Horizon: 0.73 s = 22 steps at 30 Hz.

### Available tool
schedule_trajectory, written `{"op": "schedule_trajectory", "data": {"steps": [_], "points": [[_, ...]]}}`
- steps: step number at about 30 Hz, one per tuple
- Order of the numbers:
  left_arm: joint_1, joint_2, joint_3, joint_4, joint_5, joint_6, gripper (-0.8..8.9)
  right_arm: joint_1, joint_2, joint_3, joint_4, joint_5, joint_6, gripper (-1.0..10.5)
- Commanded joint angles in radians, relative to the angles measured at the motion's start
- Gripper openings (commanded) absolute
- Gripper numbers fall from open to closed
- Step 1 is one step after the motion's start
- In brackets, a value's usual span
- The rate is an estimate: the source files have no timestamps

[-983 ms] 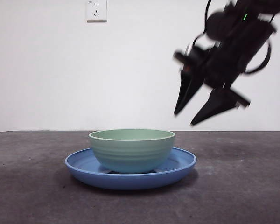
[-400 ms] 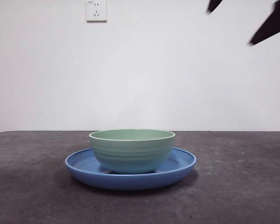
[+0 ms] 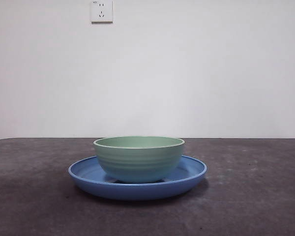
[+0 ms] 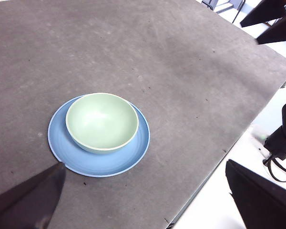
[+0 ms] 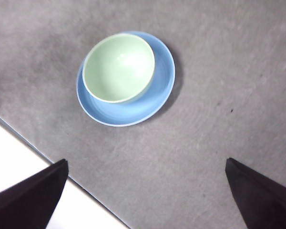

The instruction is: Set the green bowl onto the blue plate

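From the low front camera, the nearest thing is the dark grey, mottled worktop [image 3: 255,196], bare in the foreground. On it rests the blue plate [image 3: 86,174], wide and shallow with a sloping glossy rim. The green bowl [image 3: 138,160] stands upright inside the plate, its base on the plate's floor, its ribbed outer wall rising above the plate's rim; it sits a little toward one side of the plate rather than dead centre. The bowl looks empty in both wrist views. Behind them the worktop's far edge meets a plain white wall, and high on that wall is a white power socket [image 3: 102,11].

No arm shows in the front view. The left gripper [image 4: 143,200] hangs well above the worktop, well apart from the bowl [image 4: 102,121] and plate [image 4: 133,160], its two black jaws spread wide and holding nothing. The right gripper [image 5: 145,195] is likewise high over the worktop near its edge, jaws wide apart and empty, with the bowl [image 5: 118,67] and plate [image 5: 157,90] well clear of it. In the left wrist view the other arm's black jaw tips appear beyond the worktop's far corner.
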Motion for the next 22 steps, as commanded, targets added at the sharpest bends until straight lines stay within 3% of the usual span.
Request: {"op": "schedule_trajectory", "data": {"steps": [1,15,16,17,19,20,22], "points": [[-0.006,0.005,0.013,0.008,0.004,-0.007,5.66,0.006,-0.052,0.013,-0.002,0.003,-0.024,6.4],[-0.006,0.005,0.013,0.005,0.004,-0.007,5.5,0.006,-0.203,0.013,-0.035,-0.001,-0.025,6.4],[-0.006,0.005,0.013,0.006,0.004,-0.006,5.07,0.006,-0.203,0.013,-0.034,-0.001,-0.024,6.1],[-0.006,0.005,0.013,0.005,0.004,-0.006,4.0,0.006,-0.203,0.013,-0.034,-0.004,-0.024,5.0],[-0.006,0.005,0.013,0.005,0.004,-0.006,0.69,0.006,-0.203,0.013,-0.034,-0.004,-0.024,1.6],[-0.006,0.005,0.013,0.007,0.003,-0.005,0.16,0.006,-0.203,0.013,-0.033,-0.004,-0.026,-0.3],[-0.006,0.005,0.013,0.009,0.003,-0.006,0.15,0.006,-0.203,0.013,-0.031,-0.004,-0.029,0.2]]}}
